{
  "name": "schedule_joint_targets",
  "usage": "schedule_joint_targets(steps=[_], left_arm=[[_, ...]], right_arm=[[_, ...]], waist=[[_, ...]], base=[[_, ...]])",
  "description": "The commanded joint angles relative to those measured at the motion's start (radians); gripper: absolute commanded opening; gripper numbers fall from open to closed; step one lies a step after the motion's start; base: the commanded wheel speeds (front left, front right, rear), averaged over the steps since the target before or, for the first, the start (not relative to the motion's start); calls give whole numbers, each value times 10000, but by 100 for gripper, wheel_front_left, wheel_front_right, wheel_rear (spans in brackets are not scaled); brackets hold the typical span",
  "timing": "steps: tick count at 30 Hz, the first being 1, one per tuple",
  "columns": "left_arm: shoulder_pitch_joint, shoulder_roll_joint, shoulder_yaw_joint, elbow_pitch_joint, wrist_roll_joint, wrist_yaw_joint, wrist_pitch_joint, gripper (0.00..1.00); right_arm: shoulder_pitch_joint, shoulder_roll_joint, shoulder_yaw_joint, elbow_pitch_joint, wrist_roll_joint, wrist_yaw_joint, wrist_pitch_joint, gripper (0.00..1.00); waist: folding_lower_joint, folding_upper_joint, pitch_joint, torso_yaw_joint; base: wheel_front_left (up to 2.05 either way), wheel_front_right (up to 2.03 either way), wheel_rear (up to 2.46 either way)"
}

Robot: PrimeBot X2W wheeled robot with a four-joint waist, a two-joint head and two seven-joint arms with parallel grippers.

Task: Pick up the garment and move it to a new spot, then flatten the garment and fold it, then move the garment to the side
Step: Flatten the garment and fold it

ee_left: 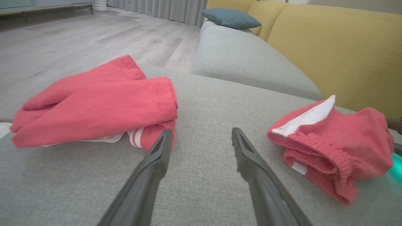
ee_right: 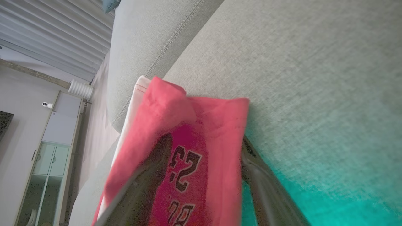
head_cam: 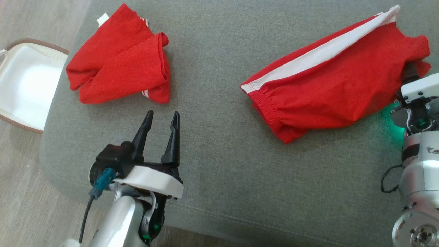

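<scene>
Folded red garment (head_cam: 120, 65) on gray cushion (head_cam: 223, 164), far left. Left jaws wide open, empty, just short of its near edge. Red shorts (head_cam: 336, 85) crumpled at right. Right jaws spread wide, straddling shorts' right-end fabric, not clamped.

I count red garments: two. Folded garment (head_cam: 120, 65) far left, striped garment (head_cam: 336, 85) right. My pincers: two, left pincer (head_cam: 163, 113) near left, right pincer (ee_right: 205, 138) near right, each with two fingers (ee_left: 147, 175). Grey cushions: two, near cushion (ee_left: 201, 194), far cushion (ee_left: 251, 62). Teal pillow (ee_left: 230, 17): one, far. White basket (head_cam: 24, 82): one, left, on floor.
</scene>
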State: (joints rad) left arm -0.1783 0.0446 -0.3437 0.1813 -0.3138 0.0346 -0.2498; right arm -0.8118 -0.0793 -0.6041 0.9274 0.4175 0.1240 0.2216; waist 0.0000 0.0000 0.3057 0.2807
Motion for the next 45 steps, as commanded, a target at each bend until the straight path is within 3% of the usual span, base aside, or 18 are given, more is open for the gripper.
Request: schedule_joint_targets(steps=[1, 8, 17, 27, 40, 41, 42, 45], left_arm=[[-358, 57, 284, -287, 22, 5, -120, 100], [-439, 57, 276, -255, 78, -23, -120, 100], [-437, 57, 243, -141, 71, -5, -120, 100], [-339, 57, 204, -104, -38, 88, -120, 100], [-373, 57, 157, -159, -106, 105, -120, 100], [-381, 57, 151, -160, -112, 103, -120, 100], [-390, 57, 148, -156, -117, 99, -120, 100], [-419, 57, 171, -126, -137, 97, -120, 100]], right_arm=[[-101, 246, 372, -242, 229, 67, -11, 100], [265, 275, 1331, -1040, 1511, 67, -65, 100], [489, -6, 1917, -1002, 1551, 67, -342, 100], [294, -417, 1605, 148, -18, 67, -1062, 100], [-694, -683, 991, 1471, -1612, 67, -922, 100], [-755, -713, 945, 1575, -1717, 67, -888, 80], [-813, -738, 925, 1655, -1830, 67, -871, 0], [-946, -740, 810, 1846, -2011, 67, -878, 0]], waist=[[0, 0, 24, -8], [0, 0, 116, -11], [0, 0, 29, 68], [0, 0, -119, 71], [0, 0, 90, 101], [0, 0, 107, 110], [0, 0, 119, 121], [0, 0, 121, 132]], base=[[0, 0, 0], [0, 0, 0], [0, 0, 0], [0, 0, 0], [0, 0, 0], [0, 0, 0], [0, 0, 0], [0, 0, 0]])
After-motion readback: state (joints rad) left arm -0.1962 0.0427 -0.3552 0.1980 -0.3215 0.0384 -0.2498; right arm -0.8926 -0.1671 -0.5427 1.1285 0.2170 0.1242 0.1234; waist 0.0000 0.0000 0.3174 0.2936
